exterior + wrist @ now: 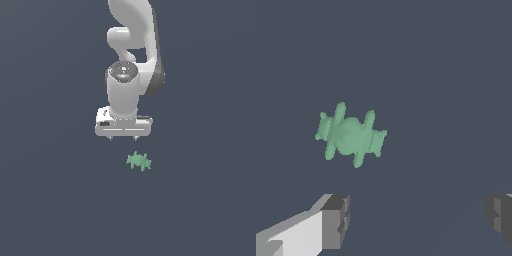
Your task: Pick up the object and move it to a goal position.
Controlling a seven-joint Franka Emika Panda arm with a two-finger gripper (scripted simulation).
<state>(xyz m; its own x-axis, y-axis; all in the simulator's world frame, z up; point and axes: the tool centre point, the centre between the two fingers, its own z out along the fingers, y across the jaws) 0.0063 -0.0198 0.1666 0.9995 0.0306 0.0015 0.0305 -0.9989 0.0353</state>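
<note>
Overhead, white gripper (pixel 123 138) pointing down, jaws spread wide and holding nothing, mint-green spiky object (pixel 139 161) lying flat on the dark surface (pixel 50 200), just beyond the jaws toward the exterior view's right, untouched.

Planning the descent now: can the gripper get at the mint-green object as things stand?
Probably yes. The gripper is open and hangs above the mint-green object, which lies alone on the bare dark floor, nothing near it. In the wrist view the object sits off the gap between the fingers, so a small shift comes first.
</note>
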